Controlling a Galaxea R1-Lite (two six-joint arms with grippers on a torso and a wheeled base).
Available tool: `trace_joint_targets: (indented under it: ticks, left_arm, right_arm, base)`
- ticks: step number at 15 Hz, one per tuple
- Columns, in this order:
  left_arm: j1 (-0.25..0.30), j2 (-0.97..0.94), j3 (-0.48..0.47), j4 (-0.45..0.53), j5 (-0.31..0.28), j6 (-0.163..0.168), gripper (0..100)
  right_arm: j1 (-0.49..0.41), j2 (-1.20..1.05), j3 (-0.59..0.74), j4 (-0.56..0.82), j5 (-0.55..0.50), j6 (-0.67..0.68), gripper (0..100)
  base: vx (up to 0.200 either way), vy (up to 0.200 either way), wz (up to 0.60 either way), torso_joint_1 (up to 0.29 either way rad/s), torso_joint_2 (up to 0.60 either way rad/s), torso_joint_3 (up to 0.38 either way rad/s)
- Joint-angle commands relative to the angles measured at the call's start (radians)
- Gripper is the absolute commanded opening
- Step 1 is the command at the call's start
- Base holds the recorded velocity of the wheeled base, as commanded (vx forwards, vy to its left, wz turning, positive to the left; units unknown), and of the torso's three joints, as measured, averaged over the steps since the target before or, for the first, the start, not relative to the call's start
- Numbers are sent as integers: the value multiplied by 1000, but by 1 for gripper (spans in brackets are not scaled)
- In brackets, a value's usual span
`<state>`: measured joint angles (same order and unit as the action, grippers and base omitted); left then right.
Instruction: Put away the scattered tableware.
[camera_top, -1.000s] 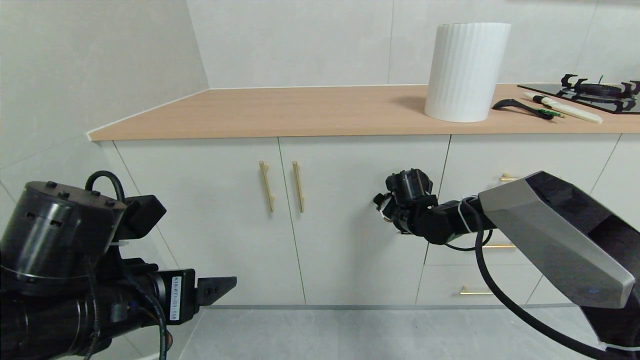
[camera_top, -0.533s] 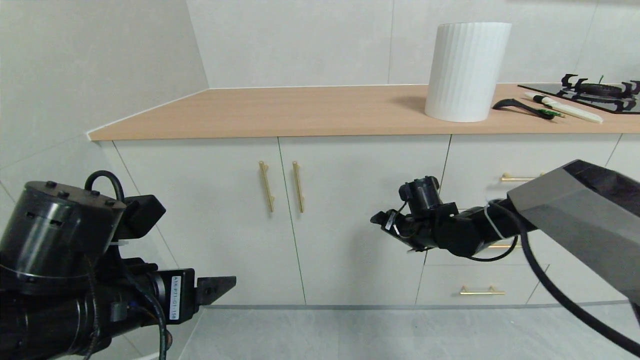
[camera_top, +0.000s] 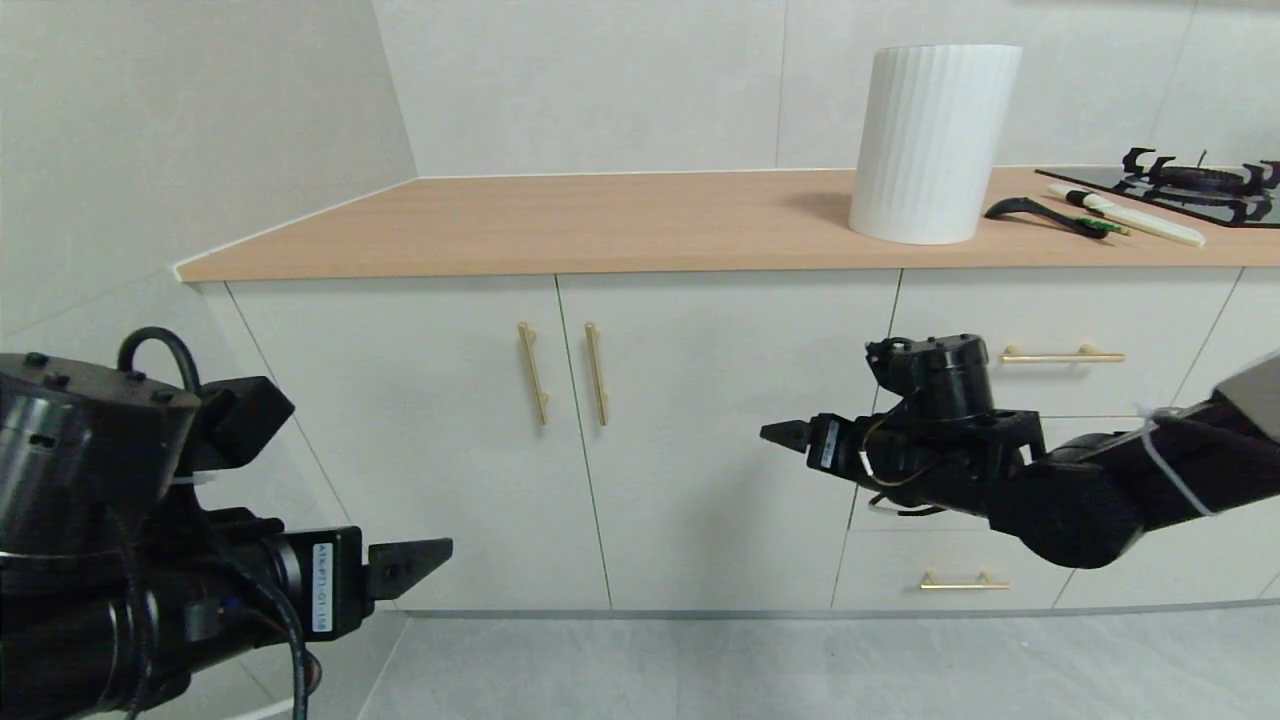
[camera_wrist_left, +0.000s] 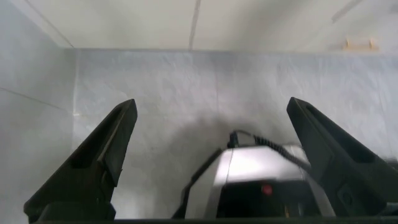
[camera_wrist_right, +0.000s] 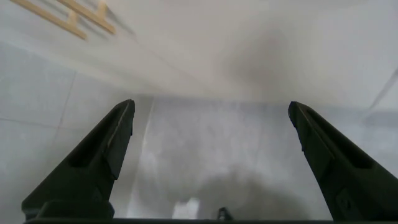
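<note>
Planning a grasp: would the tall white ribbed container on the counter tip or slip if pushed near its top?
It may well tip: the white ribbed container stands taller than it is wide. Its ribbed wall probably gives some grip. Weight cannot be judged.

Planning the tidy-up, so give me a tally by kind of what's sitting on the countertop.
Ribbed white container: 1
Loose utensils: at least 3 (black utensil, cream utensil, small green one)
Burner grate: 1
Total: at least 5
</note>
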<state>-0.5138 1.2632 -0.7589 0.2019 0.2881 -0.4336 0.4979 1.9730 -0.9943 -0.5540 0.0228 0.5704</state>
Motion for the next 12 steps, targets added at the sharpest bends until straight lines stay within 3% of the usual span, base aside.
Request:
trace_joint_targets:
  ticks: [1,2,4,6,8,10,12]
  left_arm:
    - [35,-85,1,1,10,4,100]
    - [43,-122,1,4,10,10,100]
    - [75,-278,43,13,14,79,100]
    - [147,-462,138,10,13,190,100]
    - [172,-591,174,13,13,239,100]
    - [219,-728,197,16,14,254,100]
    - [256,-823,205,16,16,302,100]
  right_arm:
    - [-19,-210,86,-1,-67,-40,100]
    - [-22,-264,109,2,-98,-61,100]
    - [-24,-487,235,8,-208,-162,100]
    - [-24,-734,371,17,-256,-236,100]
    - [-44,-919,453,26,-287,-305,100]
    - [-186,-1158,526,85,-284,-405,100]
    - [-251,-1313,531,183,-282,-420,100]
  base:
    - [0,0,0,0,0,0]
    - [0,0,0,0,0,0]
    - [0,0,0,0,0,0]
    - [0,0,0,0,0,0]
    - [0,0,0,0,0,0]
    - [0,0,0,0,0,0]
    - [0,0,0,0,0,0]
